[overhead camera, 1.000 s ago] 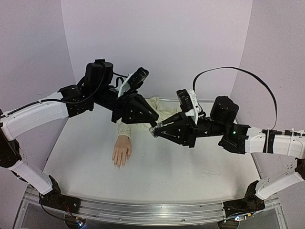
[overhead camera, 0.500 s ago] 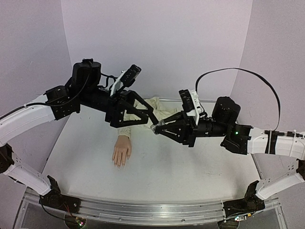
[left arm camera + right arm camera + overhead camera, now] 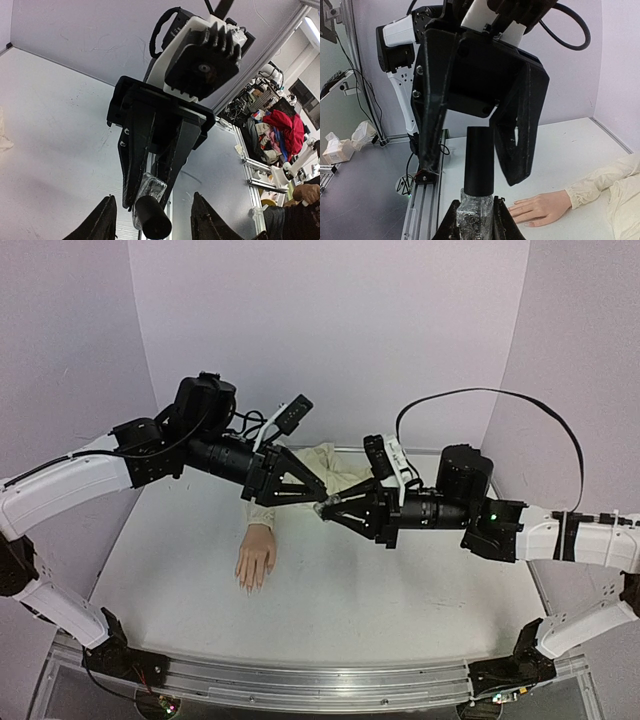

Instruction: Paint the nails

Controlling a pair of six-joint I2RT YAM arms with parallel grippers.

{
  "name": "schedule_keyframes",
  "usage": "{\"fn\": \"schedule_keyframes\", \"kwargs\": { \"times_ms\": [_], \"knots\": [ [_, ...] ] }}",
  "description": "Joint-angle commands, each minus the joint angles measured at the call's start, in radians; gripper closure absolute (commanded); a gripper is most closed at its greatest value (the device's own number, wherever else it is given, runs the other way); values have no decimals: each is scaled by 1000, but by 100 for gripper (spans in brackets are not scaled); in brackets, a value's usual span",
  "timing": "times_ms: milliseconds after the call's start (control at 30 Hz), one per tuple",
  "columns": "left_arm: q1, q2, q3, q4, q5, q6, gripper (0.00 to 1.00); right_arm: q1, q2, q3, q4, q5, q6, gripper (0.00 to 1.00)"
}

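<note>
Top view: left gripper (image 3: 317,500) meets right gripper (image 3: 328,510) in mid-air; the nails (image 3: 249,584) lie on the table (image 3: 400,580) below them.
Left wrist: my jaws gape astride the cap (image 3: 152,222) without touching it, ready to unscrew it, I judge.
Right wrist: jaws clamp the bottle (image 3: 476,214) on its side, steadying it.

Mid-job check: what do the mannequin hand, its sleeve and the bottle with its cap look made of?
Mannequin hand: likely silicone or soft plastic, matte peach skin. Sleeve: cream woven fabric, creased and gathered at the cuff. Bottle: glass or clear plastic, see-through with glinting highlights. Cap: probably black plastic, a smooth matte cylinder.
</note>
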Motion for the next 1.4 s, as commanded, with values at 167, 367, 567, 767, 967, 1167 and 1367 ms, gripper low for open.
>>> {"fn": "schedule_keyframes", "kwargs": {
  "times_ms": [167, 367, 567, 767, 967, 1167, 1367],
  "knots": [
    [-9, 34, 81, 9, -5, -2, 74, -4, 13, 59, 30, 33, -44, 100],
    [-11, 41, 80, -9, -13, 6, 77, -4, 12, 54, 31, 55, -51, 100],
    [-11, 29, 74, -33, -43, 23, 65, -2, 6, 48, 31, 76, -51, 100],
    [-11, 29, 79, -50, -54, 29, 77, -3, 11, 53, 31, 73, -48, 100],
    [-11, 20, 84, -62, -108, 34, 99, -3, 11, 56, 17, 115, -51, 100],
    [-8, 17, 92, -98, -222, 27, 100, -4, 9, 53, -68, 261, -53, 61],
    [41, 15, 75, -151, -354, -30, 100, -4, -24, 7, -135, 436, -46, 6]
  ]
}}
